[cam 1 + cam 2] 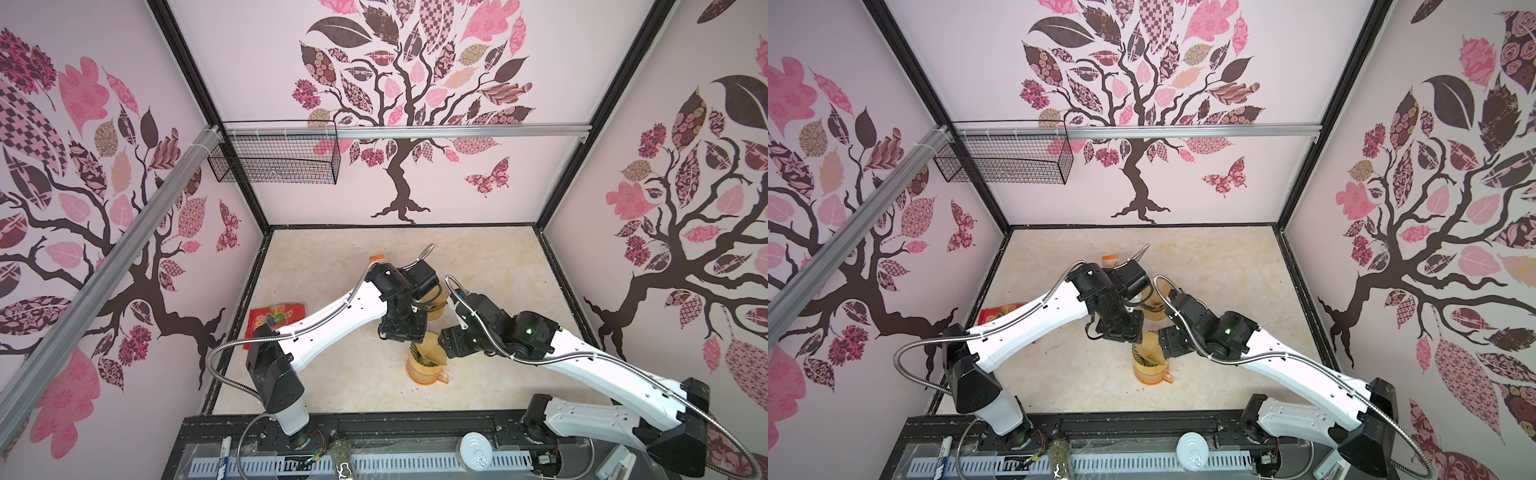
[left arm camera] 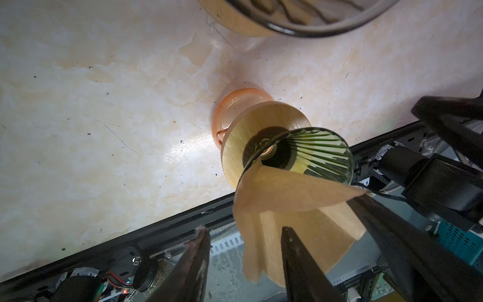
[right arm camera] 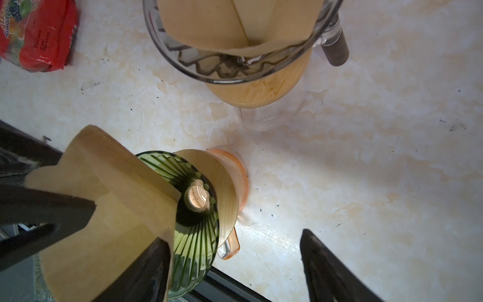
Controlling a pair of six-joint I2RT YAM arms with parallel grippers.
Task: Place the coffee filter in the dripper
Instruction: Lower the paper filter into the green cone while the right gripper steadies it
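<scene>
The filter (image 2: pixel 287 193) is only partway in. Its tip pokes into the green ribbed dripper (image 2: pixel 321 149), but most of the paper leans out over the rim, folded flat-ish and not opened against the ribs. In both top views that's lower middle of the frame, w/ the dripper atop an orange carafe (image 1: pixel 424 376) and a wooden collar (image 2: pixel 235 146) between them.

My left fingers (image 2: pixel 244 230) stand roughly half open. The filter's loose edge hangs in the gap, maybe brushing one side, nothing pinched. My right fingers (image 3: pixel 234 235) are spread wide and hold nothing. One sits just beside the rim and the paper, the other out over bare surface (image 3: pixel 366 157).

Handling, as I judge it: thin brown paper, v. light and limp. Not slippery, but easy to crumple or tear at the crimped seam. Best hold is the free upper edge w/ a light pinch, then ease it down and round. The dripper is glass on a narrow stack, so prob. tippy; no side shoves.

Around it: a second clear dripper (image 3: pixel 235 70) sits just past this one, upper middle of the right wrist view. A red snack bag (image 3: pixel 34 34) lies upper left, well apart. The main crowding is my own two sets of fingers, close on either side of the cone.
</scene>
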